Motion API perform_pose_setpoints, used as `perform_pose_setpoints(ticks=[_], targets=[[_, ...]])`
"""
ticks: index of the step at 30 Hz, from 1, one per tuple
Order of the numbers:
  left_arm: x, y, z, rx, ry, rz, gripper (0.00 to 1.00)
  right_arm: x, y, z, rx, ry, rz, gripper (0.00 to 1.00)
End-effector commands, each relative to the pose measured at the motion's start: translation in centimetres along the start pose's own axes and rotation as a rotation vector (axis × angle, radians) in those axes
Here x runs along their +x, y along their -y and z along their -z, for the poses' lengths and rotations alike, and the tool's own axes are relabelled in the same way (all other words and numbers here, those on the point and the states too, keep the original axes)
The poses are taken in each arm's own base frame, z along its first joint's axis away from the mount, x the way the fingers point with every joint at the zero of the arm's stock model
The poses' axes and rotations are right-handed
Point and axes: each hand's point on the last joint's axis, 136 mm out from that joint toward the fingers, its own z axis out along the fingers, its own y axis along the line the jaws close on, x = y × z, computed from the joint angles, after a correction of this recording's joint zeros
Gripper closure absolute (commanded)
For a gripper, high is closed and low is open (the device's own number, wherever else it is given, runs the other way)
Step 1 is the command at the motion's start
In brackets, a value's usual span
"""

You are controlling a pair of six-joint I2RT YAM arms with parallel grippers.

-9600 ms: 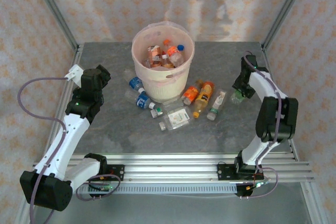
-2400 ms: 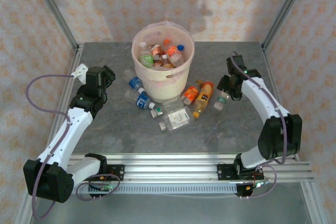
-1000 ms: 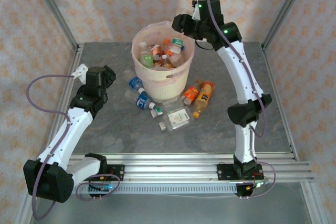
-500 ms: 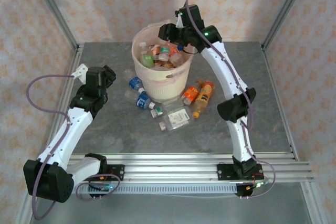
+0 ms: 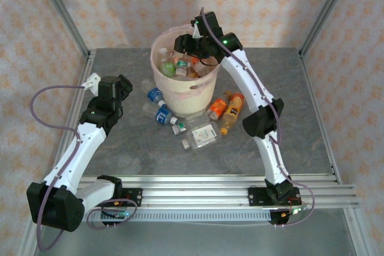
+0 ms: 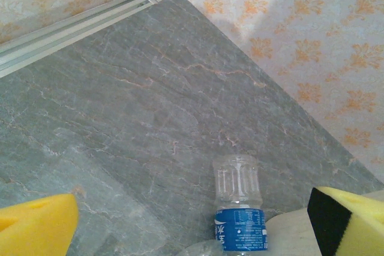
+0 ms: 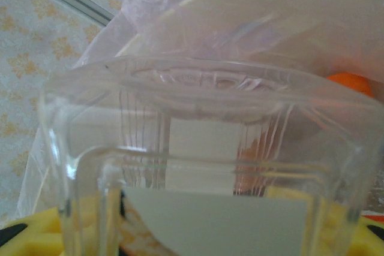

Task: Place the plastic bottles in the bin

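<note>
Grey marbled tabletop (image 5: 150,160), floral-print panels on three sides, aluminium rails along the near edge.

Cream bin (image 5: 180,97) upright toward the far middle of the table, pink translucent liner (image 5: 162,39) folded over the rim. Inside, a heap of plastic bottles (image 5: 171,64), orange and green labels visible.

Right arm arched up and over the bin's far-right rim. Right gripper (image 5: 183,45) poised above the opening, over the heap. Right wrist view: clear bottle (image 7: 204,148) hard against the lens, ribbed, white label, clamped between yellow pads (image 7: 12,232). Jaws clenched on it. Liner and cream bin wall just behind, something orange (image 7: 351,82) beyond at the right edge.

Left gripper (image 5: 120,85) high over the table, left of the bin, apart from it. Left wrist view: yellow fingers (image 6: 36,226) spread wide, jaws released, gripping nothing. Ahead of them a blue-labelled bottle (image 6: 240,214) lying on its side, base pointing away, just beside the bin's foot.

Loose on the table, near side of the bin:
- two blue-labelled bottles lying at the left foot, one (image 5: 155,95) nearer the back, one (image 5: 162,115) nearer the front
- two orange bottles (image 5: 218,107) (image 5: 233,107) side by side at the right foot, tilted
- flat clear bottle with white label (image 5: 204,133) in front
- small green-capped bottle (image 5: 178,125) just left of that one
</note>
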Motion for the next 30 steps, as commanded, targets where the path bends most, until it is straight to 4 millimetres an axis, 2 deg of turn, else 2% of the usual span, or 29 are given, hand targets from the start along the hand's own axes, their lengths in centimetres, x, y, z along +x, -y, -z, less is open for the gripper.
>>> perform_pose_setpoints(ticks=[1, 9, 19, 30], targets=[[-0.9, 0.1, 0.3, 0.0, 0.018, 0.017, 0.0, 0.2, -1.0, -0.2, -0.021, -0.001, 0.02, 0.55], [-1.0, 0.2, 0.2, 0.001, 0.017, 0.018, 0.0, 0.2, -1.2, -0.1, -0.026, -0.002, 0.023, 0.39], [-1.1, 0.5, 0.2, 0.007, 0.016, 0.019, 0.0, -0.2, -2.1, 1.5, -0.034, 0.015, 0.04, 0.24], [-0.9, 0.3, 0.2, 0.0, 0.013, 0.016, 0.0, -0.5, -3.6, 4.3, -0.027, 0.052, 0.089, 0.23]])
